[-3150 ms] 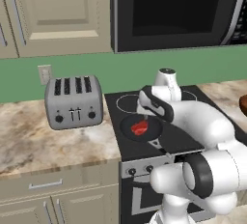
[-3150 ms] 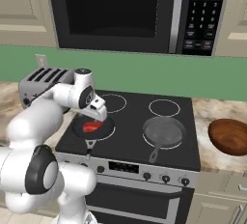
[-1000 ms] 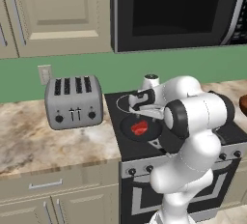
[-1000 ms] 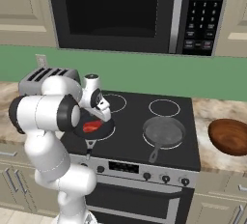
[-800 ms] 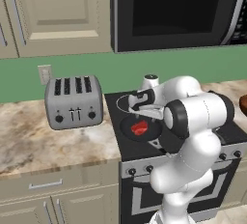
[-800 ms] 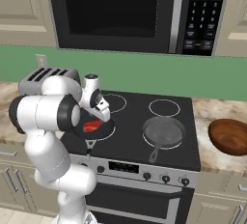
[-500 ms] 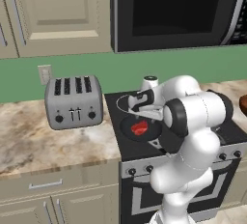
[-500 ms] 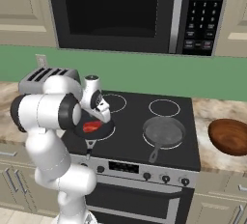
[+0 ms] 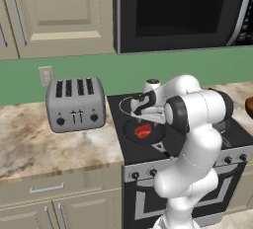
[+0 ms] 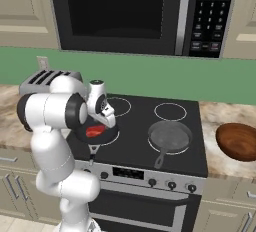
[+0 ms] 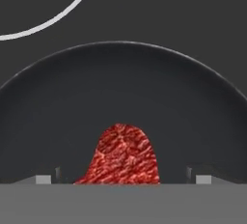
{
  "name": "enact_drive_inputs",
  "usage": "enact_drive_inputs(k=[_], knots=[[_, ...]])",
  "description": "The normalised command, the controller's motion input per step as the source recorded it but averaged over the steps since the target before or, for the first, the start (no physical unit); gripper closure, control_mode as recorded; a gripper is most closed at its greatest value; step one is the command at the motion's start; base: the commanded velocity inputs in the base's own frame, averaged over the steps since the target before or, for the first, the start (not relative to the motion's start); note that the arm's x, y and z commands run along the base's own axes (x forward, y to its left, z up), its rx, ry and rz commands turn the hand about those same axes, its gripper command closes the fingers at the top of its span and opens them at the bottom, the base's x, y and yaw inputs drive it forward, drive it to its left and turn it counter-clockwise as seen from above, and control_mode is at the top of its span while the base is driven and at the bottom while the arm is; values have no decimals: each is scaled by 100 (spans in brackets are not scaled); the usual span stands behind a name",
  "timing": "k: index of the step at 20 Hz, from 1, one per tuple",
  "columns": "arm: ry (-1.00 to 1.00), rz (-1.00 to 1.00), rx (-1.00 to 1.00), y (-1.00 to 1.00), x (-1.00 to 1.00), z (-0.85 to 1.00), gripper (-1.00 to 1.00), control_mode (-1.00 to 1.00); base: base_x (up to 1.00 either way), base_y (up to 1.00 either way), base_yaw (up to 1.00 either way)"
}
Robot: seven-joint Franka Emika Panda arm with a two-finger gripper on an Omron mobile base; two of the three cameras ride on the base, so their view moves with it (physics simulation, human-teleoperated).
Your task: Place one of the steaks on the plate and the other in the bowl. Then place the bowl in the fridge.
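Reaching: white arm (image 9: 195,112) folds sharply at the elbow, its hand dipping over the stove's near-left burner.
Gripper: gripper (image 11: 123,178) has its jaws spread wide, gripping nothing, just above the meat.
Steak: red steak (image 11: 123,155) lies in a black frying pan (image 9: 129,127).
Bowl: brown bowl (image 10: 238,141) sits on the far-right counter.

steak (image 9: 143,131): bright red, seen lying in black pan (image 9: 129,128) | pan: set on stove (image 9: 118,144) front-left | gripper (image 9: 143,118): held just above steak | toaster (image 9: 75,104): placed left on counter (image 9: 44,146)
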Motion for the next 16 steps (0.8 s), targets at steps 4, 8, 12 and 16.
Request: enact_drive_inputs(k=[4,8,12,16], knots=[[1,0,0,0,0,-24,-100,-100,0,0,0],[0,0,-1,0,0,-24,-100,-100,0,0,0],[0,0,-1,0,4,-20,-100,-100,0,0,0],[0,0,0,0,7,-20,-100,-100,0,0,0]])
